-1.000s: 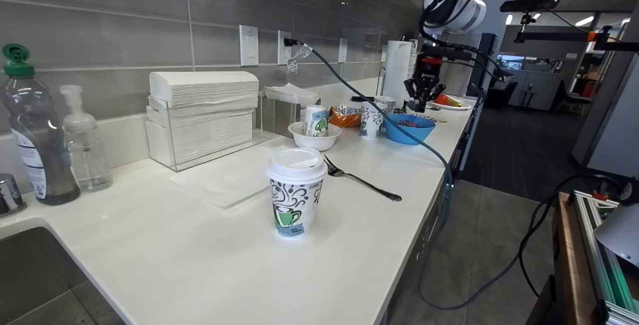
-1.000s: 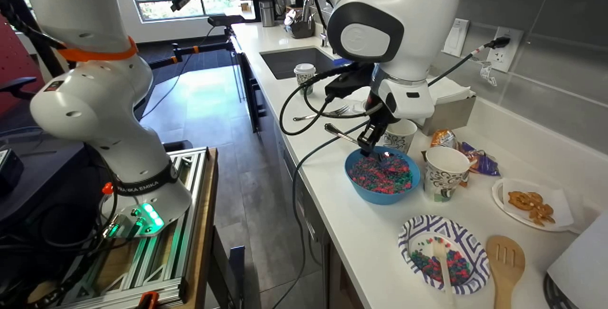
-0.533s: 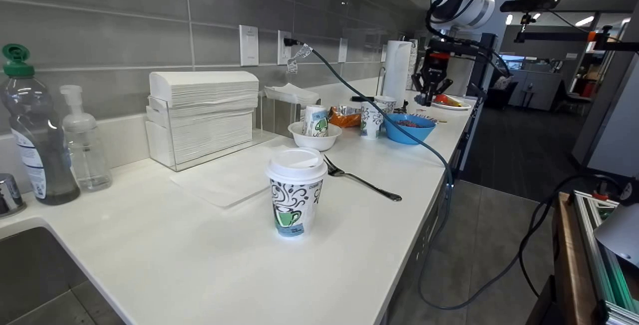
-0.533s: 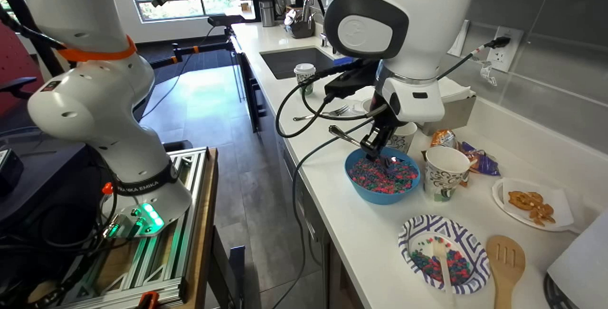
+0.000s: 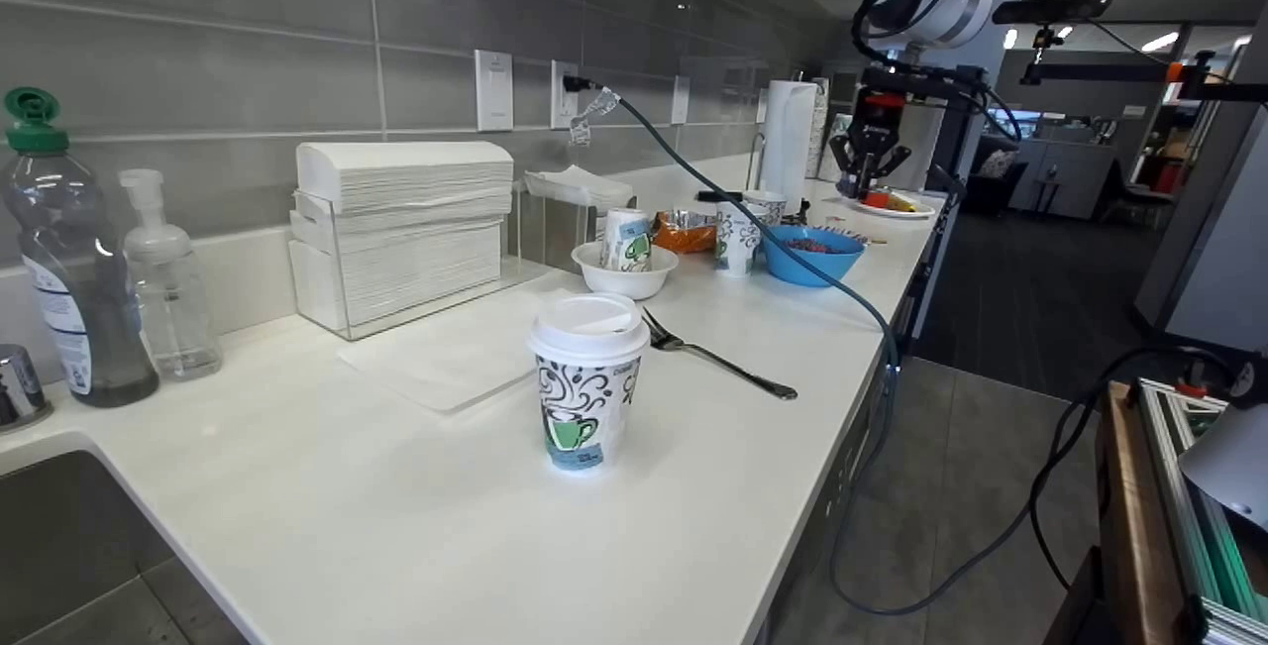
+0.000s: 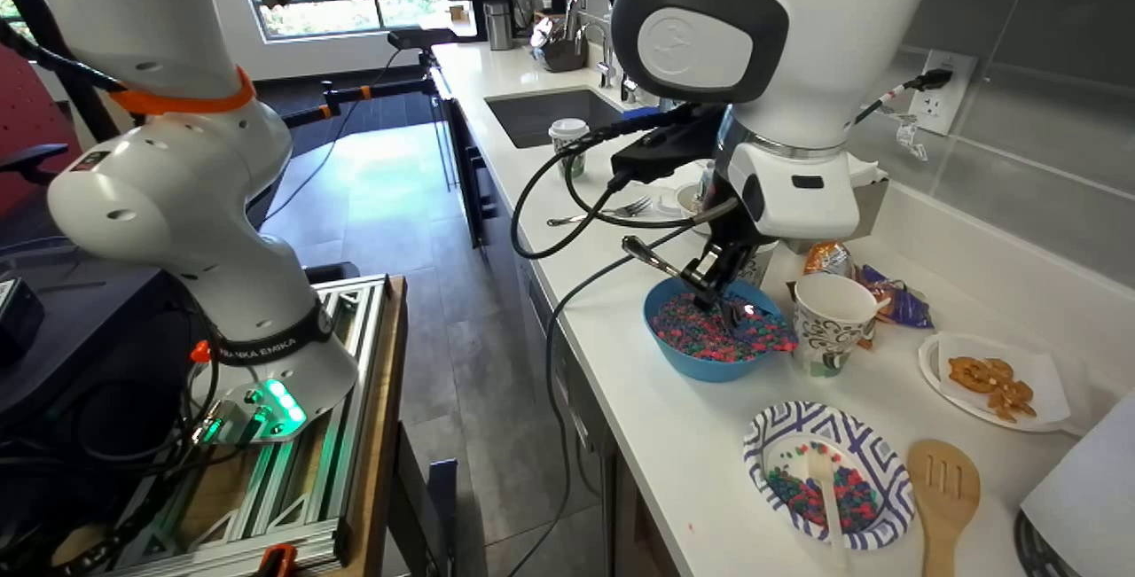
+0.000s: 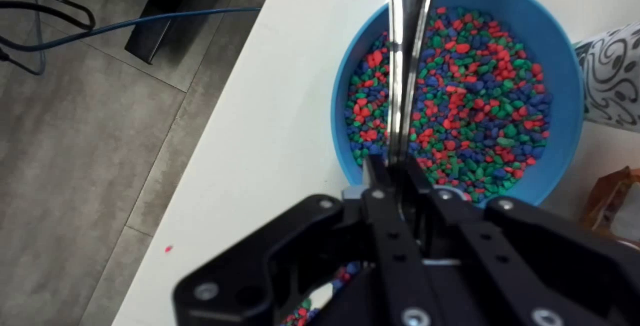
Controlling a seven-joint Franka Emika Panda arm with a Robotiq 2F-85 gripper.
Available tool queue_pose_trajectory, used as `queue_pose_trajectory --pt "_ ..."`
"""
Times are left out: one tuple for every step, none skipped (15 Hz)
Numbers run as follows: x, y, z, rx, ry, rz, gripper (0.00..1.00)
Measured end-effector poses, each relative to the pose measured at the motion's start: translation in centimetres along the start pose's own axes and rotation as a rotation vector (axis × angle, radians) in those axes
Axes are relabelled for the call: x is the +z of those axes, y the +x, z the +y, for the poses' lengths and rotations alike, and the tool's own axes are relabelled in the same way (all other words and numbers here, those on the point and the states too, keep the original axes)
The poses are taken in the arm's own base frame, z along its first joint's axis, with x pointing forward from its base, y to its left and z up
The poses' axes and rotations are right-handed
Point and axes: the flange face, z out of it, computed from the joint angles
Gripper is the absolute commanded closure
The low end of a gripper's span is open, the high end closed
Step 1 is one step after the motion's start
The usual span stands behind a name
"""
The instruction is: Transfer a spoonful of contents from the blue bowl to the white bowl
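The blue bowl [image 5: 812,259] stands on the counter and holds red, green and blue pebbles; it also shows in an exterior view [image 6: 705,367] and the wrist view [image 7: 562,90]. My gripper [image 6: 702,292] is shut on a metal spoon [image 6: 650,253], held above the bowl. The spoon handle [image 7: 400,65] sticks out from the fingertips [image 7: 392,166]. The spoon's head carries pebbles that overlap the bowl's right rim in that exterior view. A plain white bowl [image 5: 644,284] has a paper cup in it. A white, blue-patterned paper bowl [image 6: 764,431] holds pebbles and a pale utensil.
A paper cup [image 6: 833,329] stands right beside the blue bowl. A wooden spatula [image 6: 944,497] lies beside the patterned bowl. A cookie plate [image 6: 940,400] and snack wrappers [image 6: 896,293] lie near the wall. A cable [image 5: 713,184] hangs across the counter. A red pebble [image 7: 168,249] lies on the counter.
My gripper has risen and moved toward the wall and away from the sink, with the spoon lifted out of the pebbles. A red pebble now shows on the counter near its edge.
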Motion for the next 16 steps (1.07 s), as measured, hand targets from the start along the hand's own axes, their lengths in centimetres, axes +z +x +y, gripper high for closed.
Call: queue_pose_trajectory --pt "-0.3 0.3 0.3 0.007 0.0 -0.003 0.97" --pt "-0.6 0.6 0.6 0.015 -0.001 -0.006 0.97" --pt "-0.8 0.9 1.0 0.023 0.0 -0.008 0.97" --pt "-1.1 1.3 1.3 0.03 0.0 -0.009 0.97" --pt "-1.3 1.7 1.6 0.038 -0.001 -0.011 0.97" --pt "-1.5 2.2 1.9 0.045 -0.002 -0.012 0.97" --pt "-1.6 2.7 2.2 0.05 -0.004 -0.016 0.97" --pt "-1.6 3.2 2.4 0.055 -0.006 -0.017 0.97" --pt "-1.6 3.7 2.5 0.057 -0.008 -0.019 0.97" --pt "-1.6 4.1 2.6 0.055 -0.013 -0.025 0.97" --pt "-1.4 4.6 2.6 0.054 -0.018 -0.03 0.97" --pt "-1.2 5.1 2.5 0.051 -0.022 -0.036 0.97" --pt "-0.9 5.6 2.4 0.045 -0.024 -0.04 0.97" --pt "-0.5 6.1 2.3 0.042 -0.026 -0.042 0.97" --pt "-0.1 6.6 2.2 0.039 -0.028 -0.048 0.97" --pt "0.4 7.1 2.1 0.036 -0.028 -0.054 0.97"
